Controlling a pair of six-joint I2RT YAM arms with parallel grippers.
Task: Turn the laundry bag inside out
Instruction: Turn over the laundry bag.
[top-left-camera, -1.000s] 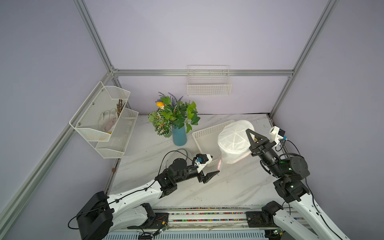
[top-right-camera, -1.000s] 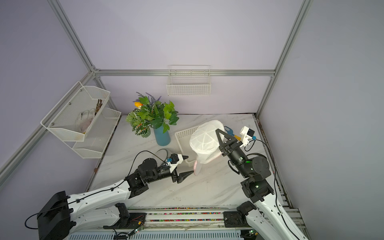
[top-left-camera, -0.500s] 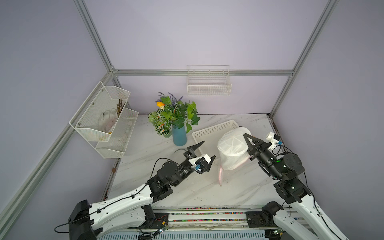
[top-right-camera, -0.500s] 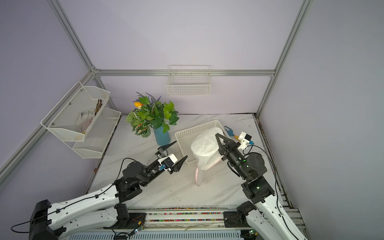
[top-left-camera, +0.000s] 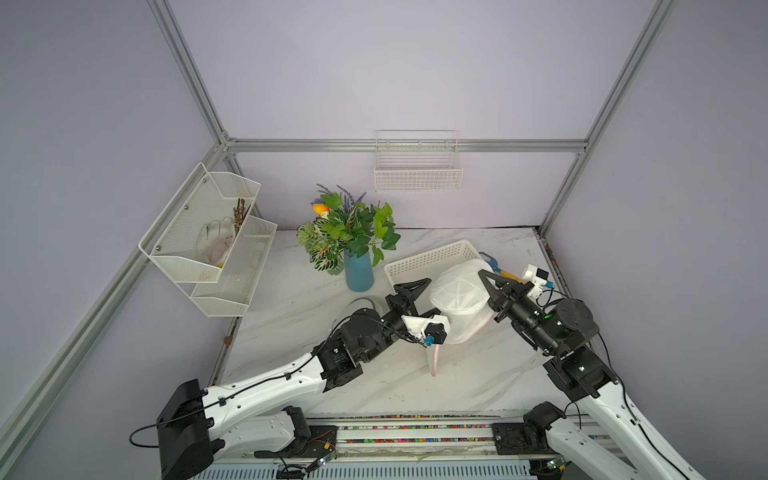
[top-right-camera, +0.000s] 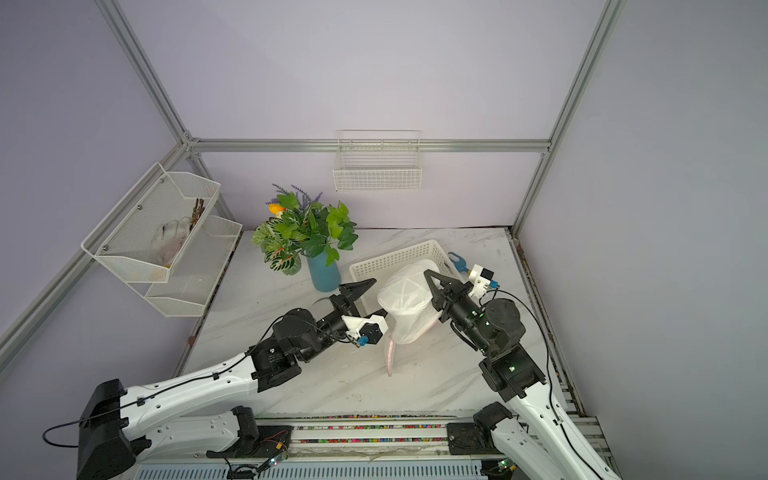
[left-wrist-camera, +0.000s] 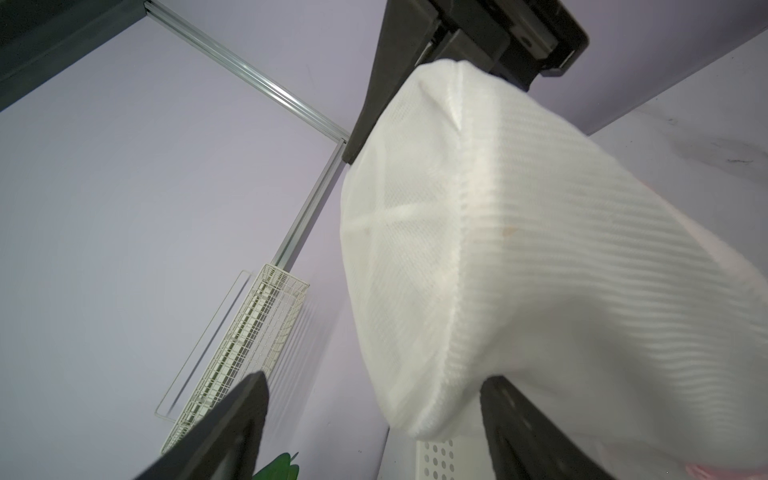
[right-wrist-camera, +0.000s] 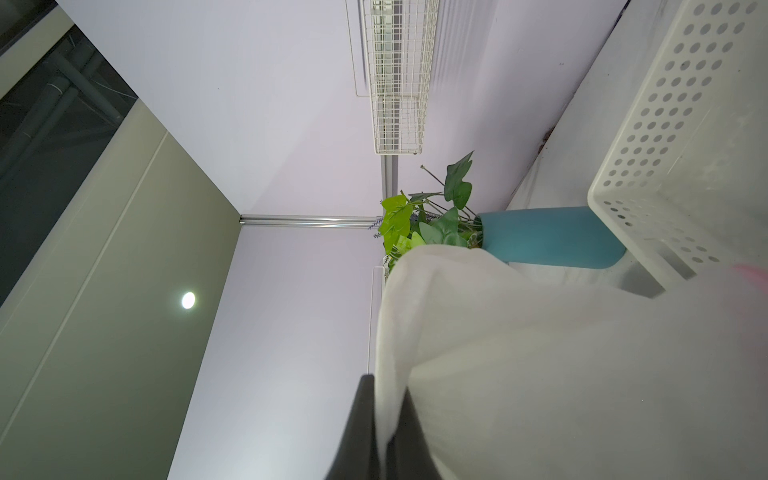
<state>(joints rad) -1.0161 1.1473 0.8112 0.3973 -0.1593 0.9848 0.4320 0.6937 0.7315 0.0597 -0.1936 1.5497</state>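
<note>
Marble worktop (top-left-camera: 395, 382) below: your right claw (top-left-camera: 487, 280) pinches the bag (top-left-camera: 461, 299) tight, holding it up between both claws; your left claw (top-left-camera: 433, 296) gapes wide, the bag's end between its jaws, ungripped.

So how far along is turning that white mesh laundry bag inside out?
Done: the white mesh laundry bag is lifted, pinched in the shut right gripper. In hand: the open left gripper sits at its domed end, not gripping. Left: the turning itself; its pink strip hangs loose.
</note>
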